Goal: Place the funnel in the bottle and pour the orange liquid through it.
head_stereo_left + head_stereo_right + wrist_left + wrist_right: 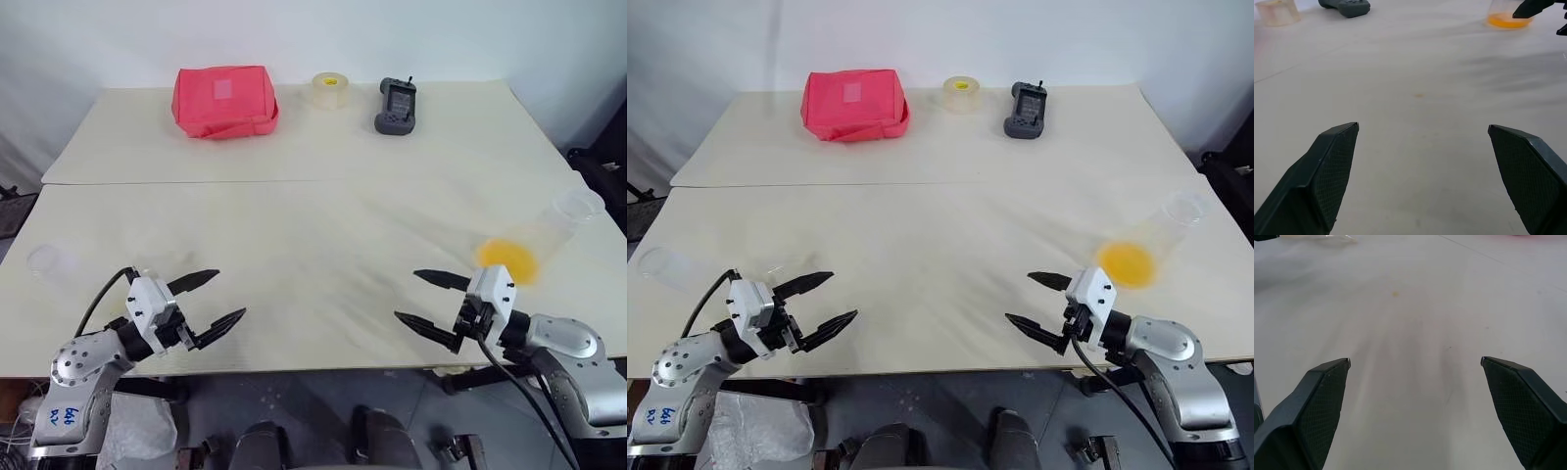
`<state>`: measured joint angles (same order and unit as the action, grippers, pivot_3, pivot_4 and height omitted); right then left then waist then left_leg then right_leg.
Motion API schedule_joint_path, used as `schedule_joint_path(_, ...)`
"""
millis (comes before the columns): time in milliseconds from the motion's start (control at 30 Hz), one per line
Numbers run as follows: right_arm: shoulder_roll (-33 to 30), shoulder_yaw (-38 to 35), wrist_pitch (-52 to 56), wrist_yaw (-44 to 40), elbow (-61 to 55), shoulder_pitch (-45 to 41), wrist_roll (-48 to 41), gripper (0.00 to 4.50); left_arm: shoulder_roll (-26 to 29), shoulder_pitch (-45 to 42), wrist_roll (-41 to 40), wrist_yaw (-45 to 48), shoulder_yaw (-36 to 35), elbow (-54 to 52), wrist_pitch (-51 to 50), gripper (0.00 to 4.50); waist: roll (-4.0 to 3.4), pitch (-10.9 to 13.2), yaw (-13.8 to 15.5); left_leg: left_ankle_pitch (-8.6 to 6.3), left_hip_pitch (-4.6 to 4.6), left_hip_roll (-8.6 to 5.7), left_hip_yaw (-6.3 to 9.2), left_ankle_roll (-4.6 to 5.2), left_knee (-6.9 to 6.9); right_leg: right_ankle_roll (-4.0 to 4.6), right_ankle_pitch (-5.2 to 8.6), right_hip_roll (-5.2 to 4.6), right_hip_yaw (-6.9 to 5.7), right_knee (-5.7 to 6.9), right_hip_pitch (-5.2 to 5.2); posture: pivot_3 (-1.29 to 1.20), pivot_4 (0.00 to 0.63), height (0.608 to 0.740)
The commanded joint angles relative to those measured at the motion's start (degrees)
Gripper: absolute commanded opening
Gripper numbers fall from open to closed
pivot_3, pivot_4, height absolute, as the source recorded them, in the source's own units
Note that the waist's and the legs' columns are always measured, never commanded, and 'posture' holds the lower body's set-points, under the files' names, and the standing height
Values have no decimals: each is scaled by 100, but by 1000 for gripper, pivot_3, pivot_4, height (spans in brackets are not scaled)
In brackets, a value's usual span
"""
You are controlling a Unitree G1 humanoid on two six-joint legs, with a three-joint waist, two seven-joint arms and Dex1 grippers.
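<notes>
The left tool (210,298) hangs over the near left part of the pale desk (313,196), its two black fingers spread wide apart with nothing between them, pointing toward the middle of the desk. The right tool (431,302) mirrors it over the near right part, fingers likewise wide apart and empty, pointing inward toward the left one. Both sit well apart from each other and above bare desk surface. The orange liquid (507,259) sits at the right side of the desk, just beyond the right tool, pooled in the bottom of a clear container (558,227) whose open rim lies near the desk's right edge; whether this container is upright or tilted cannot be told for sure. From the left wrist camera the same liquid shows far across the desk beside the tip of the other tool. At the near left edge, just beyond the left tool, lies a faint clear object (46,260) with a round rim, and another transparent shape shows close to the left tool's fingers; which of them is the funnel and which the bottle cannot be told. Along the far side stand a red pouch (224,101), a clear tape roll (332,90) with a yellow core, and a dark handheld device (397,106), in a row from left to right.
</notes>
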<state>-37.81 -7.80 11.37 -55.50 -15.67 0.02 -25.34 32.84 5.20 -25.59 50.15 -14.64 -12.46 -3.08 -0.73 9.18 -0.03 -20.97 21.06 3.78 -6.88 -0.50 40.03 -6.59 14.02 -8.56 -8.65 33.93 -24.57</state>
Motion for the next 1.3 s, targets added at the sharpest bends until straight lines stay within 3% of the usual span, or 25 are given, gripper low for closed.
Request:
schedule_joint_path(33,-9,-57,-5,-5,-94,-106,-115,4491,-23,-41,-92,-79,-57,-81,-10,4500,0,0,-3,0,0,0,0,0,0,0,0,0,0,0,0,0,150,740)
schedule_joint_path(233,15,39,49,-58,-16,-277,-142,4491,-109,47,-142,-350,-71,-317,-304,4500,0,0,0,0,0,0,0,-1,0,0,0,0,0,2,0,0,150,740)
schedule_joint_path(533,149,402,118,-325,630,-1242,-137,4491,-203,175,102,-1037,-493,-399,-89,4500,0,0,-13,1,-2,0,1,-1,0,0,0,0,1,6,-2,0,150,740)
schedule_joint_path(900,427,820,5,-1140,1469,-2139,-185,4491,-1264,2351,-1099,-2060,-2214,-1933,-310,4500,11,6,0,-5,0,4,0,-2,6,-2,-1,-1,1,0,0,0,150,740)
schedule_joint_path(1033,504,924,-29,-1376,1754,-2413,-152,4491,-1505,2853,-1280,-2408,-2938,-1902,-290,4500,12,7,-21,-5,-1,5,1,-1,7,2,1,0,1,3,0,0,150,740)
schedule_joint_path(1300,540,899,147,-1809,1829,-2594,-429,4491,-1805,3085,-1468,-3245,-3553,-1873,-465,4500,17,7,-20,-6,0,4,1,1,7,2,1,0,1,1,0,0,150,740)
